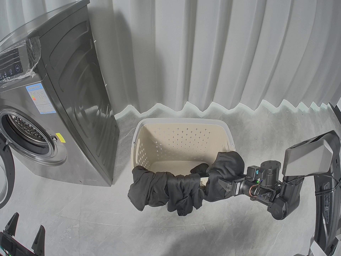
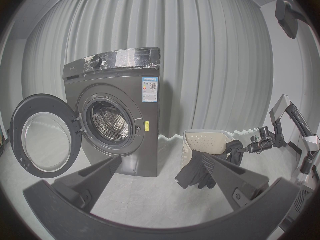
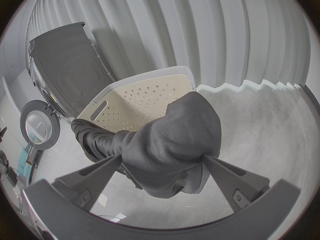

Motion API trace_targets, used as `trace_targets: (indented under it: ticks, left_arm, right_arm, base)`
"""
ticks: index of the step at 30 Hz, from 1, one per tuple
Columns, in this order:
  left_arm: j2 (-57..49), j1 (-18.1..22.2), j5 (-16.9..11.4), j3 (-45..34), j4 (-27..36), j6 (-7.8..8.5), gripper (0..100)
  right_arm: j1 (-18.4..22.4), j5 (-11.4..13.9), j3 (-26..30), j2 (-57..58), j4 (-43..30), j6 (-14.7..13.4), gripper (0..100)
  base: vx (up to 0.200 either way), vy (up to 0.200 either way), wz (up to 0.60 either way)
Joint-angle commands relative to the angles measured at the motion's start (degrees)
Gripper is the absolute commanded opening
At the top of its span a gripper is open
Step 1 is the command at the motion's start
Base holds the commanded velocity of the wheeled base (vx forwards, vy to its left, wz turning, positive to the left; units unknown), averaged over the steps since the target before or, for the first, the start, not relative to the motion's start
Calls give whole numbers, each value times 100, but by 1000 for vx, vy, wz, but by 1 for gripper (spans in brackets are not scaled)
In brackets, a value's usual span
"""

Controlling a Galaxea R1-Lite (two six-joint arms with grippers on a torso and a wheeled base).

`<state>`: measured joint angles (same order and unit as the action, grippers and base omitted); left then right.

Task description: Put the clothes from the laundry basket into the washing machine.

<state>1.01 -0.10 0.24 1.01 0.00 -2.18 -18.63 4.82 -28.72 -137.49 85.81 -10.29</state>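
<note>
- Charcoal cloth is filling the right gripper [image 3: 162, 160]. Its jaws are standing wide around a thick wad of the charcoal mesh-knit garment [image 3: 173, 130], and the fingertips are in view at either side of the fabric.
- From that wad the garment is running as a twisted rope along the near rim of the cream perforated plastic laundry basket [image 1: 184, 121] and resting on it. The far end is hanging outside the corner nearest the washer. Whether it is reaching the floor, I cannot tell.
- Handling, judged: the garment is behaving as light, soft and fully limp, with nothing fragile about it. The open knit is looking grippy rather than slick.
- Hold point, judged: the open jaws are sitting at one end, so a long tail is trailing and risking a snag on the rim or the door opening. A bunched middle section would be leaving less to hang.
- The grey front-loading washing machine [image 1: 74, 89] is standing just beside the basket on the robot's left, with its round glass door [image 2: 43, 135] swung open on the steel drum [image 2: 111, 122].
- The left gripper [image 1: 28, 223] is hovering before the washer, jaws spread, carrying nothing.
- Views: the right wrist view is giving the weave and the open jaws close up. The head view is giving the garment's whole run along the rim. The left wrist view is facing the door and drum squarely, where the head view is catching the opening obliquely.
</note>
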Motion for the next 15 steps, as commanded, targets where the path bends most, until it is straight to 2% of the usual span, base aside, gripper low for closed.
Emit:
trace_targets:
  ticks: [1,15]
  left_arm:
    - [-92,1,2,-101,0,-2,100]
    - [-92,1,2,-101,0,-2,100]
  right_arm:
    - [-9,-16,-63,-41,6,1,0]
    - [-141,2,33,20,191,-26,0]
  base:
    - [0,0,0]
    - [0,0,0]
